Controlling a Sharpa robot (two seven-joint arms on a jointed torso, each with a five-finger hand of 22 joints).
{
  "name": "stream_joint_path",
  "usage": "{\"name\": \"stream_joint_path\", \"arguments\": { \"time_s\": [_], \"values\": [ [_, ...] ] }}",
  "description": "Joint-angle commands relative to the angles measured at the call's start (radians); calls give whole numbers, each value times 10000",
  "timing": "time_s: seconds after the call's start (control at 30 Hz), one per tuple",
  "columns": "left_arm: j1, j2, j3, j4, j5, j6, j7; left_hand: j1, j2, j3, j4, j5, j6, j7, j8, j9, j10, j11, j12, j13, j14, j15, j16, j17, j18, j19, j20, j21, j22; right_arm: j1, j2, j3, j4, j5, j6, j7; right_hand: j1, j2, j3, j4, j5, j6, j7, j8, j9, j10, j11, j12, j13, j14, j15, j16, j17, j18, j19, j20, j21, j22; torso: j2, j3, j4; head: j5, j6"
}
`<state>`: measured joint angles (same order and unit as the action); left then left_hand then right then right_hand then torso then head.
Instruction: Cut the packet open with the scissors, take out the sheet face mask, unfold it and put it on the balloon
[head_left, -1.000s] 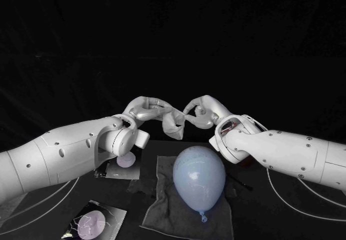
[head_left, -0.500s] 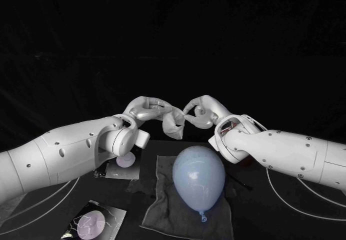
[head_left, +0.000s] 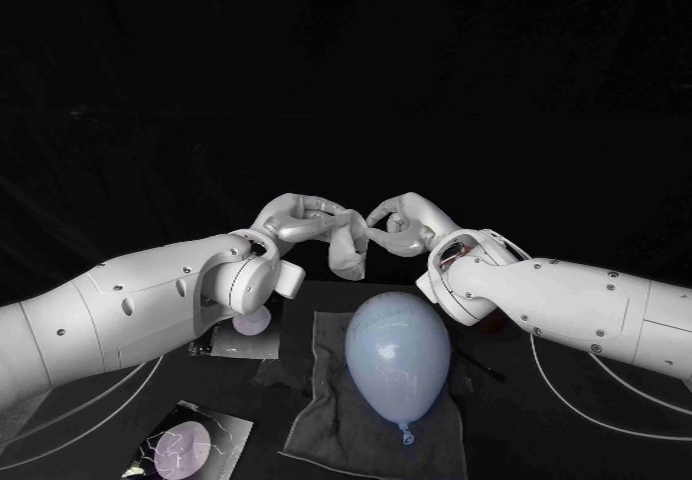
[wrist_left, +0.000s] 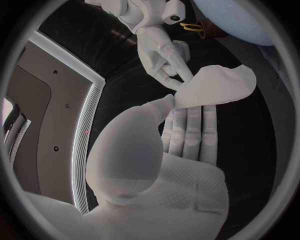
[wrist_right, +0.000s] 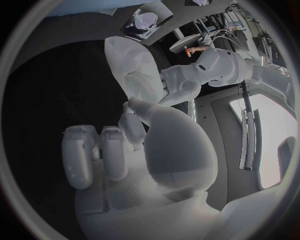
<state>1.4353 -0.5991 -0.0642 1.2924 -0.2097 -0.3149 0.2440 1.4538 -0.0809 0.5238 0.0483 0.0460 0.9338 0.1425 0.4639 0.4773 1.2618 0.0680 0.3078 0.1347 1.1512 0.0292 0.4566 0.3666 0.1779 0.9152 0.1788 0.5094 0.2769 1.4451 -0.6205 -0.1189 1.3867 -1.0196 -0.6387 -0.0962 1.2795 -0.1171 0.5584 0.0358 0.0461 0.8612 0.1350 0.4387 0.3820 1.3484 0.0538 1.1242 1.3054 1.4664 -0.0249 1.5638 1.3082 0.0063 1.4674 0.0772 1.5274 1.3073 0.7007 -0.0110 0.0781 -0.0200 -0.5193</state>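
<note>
Folded mask (head_left: 348, 254) hangs between both hands, above the balloon (head_left: 397, 355).
It looks thin, limp and likely damp and tearable, so take its edges. The left hand (head_left: 296, 220) and right hand (head_left: 410, 222) each pinch its top.

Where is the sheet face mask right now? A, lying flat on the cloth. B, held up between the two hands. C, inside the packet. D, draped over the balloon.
B: the sheet face mask hangs pinched between the left hand and the right hand, above the balloon and clear of it.
</note>
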Motion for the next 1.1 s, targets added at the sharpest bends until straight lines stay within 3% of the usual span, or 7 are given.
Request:
{"name": "stream_joint_path", "arguments": {
  "time_s": [0.03, 0.2, 0.43, 0.87, 0.93, 1.03, 1.1],
  "values": [
    [20, 36, 15, 30, 70, 129, 144, 87, 26, -52, -32, 35, 67, -16, 51, 330, 89, 8, -34, -14, 83, 4, -35, 17, 67, 85, 9, 34, 11, 1, 29, 1, -48, 138, 557, -84, -46, -150, -108, 36, 35, -88, 49, -129, -70, -100, 6, -49, 176, 1044, 94, 70, 2626, 56, 785, 80, -53, 2472, 7, 0, -4, 9, -4],
    [20, 35, 15, 21, 72, 162, 143, 87, 26, -52, -32, 35, 67, -16, 51, 330, 89, 8, -34, -14, 83, 4, -35, 17, 67, 85, 9, 34, 11, -5, 75, -6, -97, 164, 752, -24, -187, -404, -408, 141, 30, -344, 201, -536, -278, -204, 139, -122, 111, 1038, 207, 55, 2612, 89, 711, 182, -193, 2426, 12, 5, -6, 3, -1],
    [20, 22, 16, 23, 73, 209, 129, 92, 32, -50, -36, 34, 71, -17, 48, 331, 100, 7, -39, -16, 96, 1, -45, 19, 65, 95, 0, 41, 13, -24, 146, -25, -160, 140, 980, -73, -205, -600, -724, 219, 27, -413, 274, -823, -424, -348, 218, -228, 19, 1019, 289, 8, 2567, 120, 643, 276, -321, 2385, 0, 8, -3, -27, 1],
    [21, 43, 14, 96, 73, 319, 82, 94, 32, -52, -39, 34, 74, -18, 47, 331, 108, 6, -42, -16, 105, 0, -51, 21, 64, 101, -5, 45, 14, -104, 358, -50, -341, 134, 1017, -172, -190, -568, -791, 270, 28, -375, 279, -875, -452, -371, 226, -224, 6, 1015, 302, 1, 2561, 120, 643, 298, -319, 2386, 0, -3, -3, -22, 15],
    [21, 44, 14, 117, 73, 337, 79, 94, 32, -52, -39, 34, 74, -18, 47, 331, 108, 6, -42, -16, 105, 0, -51, 21, 64, 101, -5, 45, 14, -125, 393, -53, -373, 131, 983, -196, -126, -479, -791, 292, 30, -280, 267, -876, -458, -379, 218, -211, -1, 1017, 300, 7, 2565, 120, 645, 307, -314, 2388, -1, -3, -1, -22, 19],
    [21, 33, 14, 169, 73, 366, 78, 94, 32, -53, -40, 34, 76, -18, 46, 332, 112, 5, -43, -17, 110, -1, -53, 22, 63, 104, -7, 47, 14, -155, 441, -56, -440, 127, 927, -233, 43, -138, -670, 343, 24, -25, 207, -828, -451, -302, 169, -67, 49, 1035, 267, 49, 2605, 95, 703, 302, -205, 2424, 4, -1, 4, -24, 23],
    [21, 16, 14, 211, 73, 386, 84, 94, 32, -53, -40, 34, 76, -18, 46, 332, 112, 5, -43, -17, 110, -1, -53, 22, 63, 104, -7, 47, 14, -174, 461, -58, -483, 126, 850, -238, 208, 270, -508, 392, 25, 390, 62, -649, -385, -195, 59, 90, 108, 1044, 189, 70, 2626, 68, 764, 260, -89, 2462, 5, 1, 4, -23, 22]
  ]
}}
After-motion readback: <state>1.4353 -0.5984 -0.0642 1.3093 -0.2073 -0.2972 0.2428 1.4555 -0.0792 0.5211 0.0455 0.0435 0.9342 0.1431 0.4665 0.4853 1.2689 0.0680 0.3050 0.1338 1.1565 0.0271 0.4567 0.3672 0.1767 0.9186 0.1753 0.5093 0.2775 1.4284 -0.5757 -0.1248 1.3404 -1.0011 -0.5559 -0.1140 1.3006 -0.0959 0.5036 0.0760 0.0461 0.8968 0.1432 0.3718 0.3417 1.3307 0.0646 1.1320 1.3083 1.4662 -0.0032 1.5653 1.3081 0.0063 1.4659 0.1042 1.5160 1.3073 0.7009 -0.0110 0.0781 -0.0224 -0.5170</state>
